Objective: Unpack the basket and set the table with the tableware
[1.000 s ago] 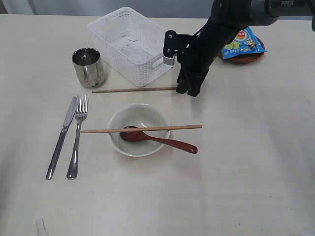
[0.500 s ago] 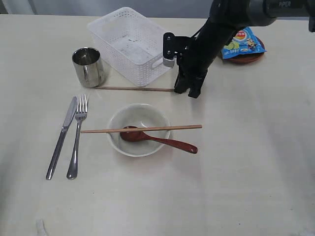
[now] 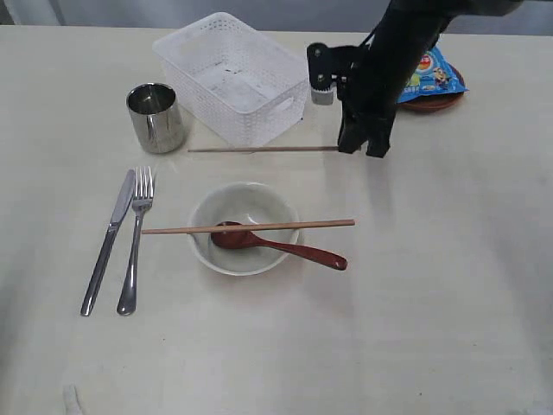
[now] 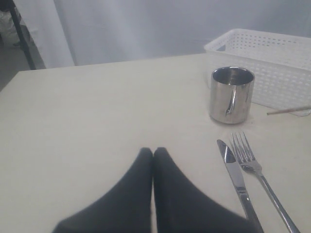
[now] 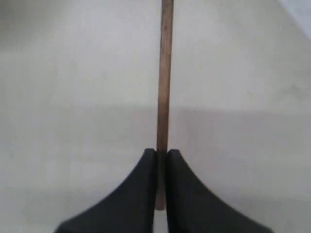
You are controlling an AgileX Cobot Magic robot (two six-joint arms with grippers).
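My right gripper (image 3: 361,149) (image 5: 161,153) is shut on one end of a brown wooden chopstick (image 3: 259,149) (image 5: 165,73). The stick reaches left in front of the white basket (image 3: 251,125), which looks empty. A second chopstick (image 3: 251,227) lies across the pale bowl (image 3: 251,203), with the reddish-brown spoon (image 3: 276,246) resting in the bowl. Left of the bowl lie the steel knife (image 3: 108,242) and fork (image 3: 136,238), and the steel cup (image 3: 155,117) stands behind them. In the left wrist view my left gripper (image 4: 153,151) is shut and empty, well above the table (image 4: 87,111), with the knife (image 4: 235,172) and fork ahead of it.
A blue snack packet (image 3: 428,73) lies on a small brown plate (image 3: 441,104) at the back right, just behind the right arm. The cup (image 4: 232,94) stands close to the basket (image 4: 272,68).
My right gripper has shut on the chopstick's end and moved right and slightly back, drawing the chopstick to the right with it. The other tableware has not moved.
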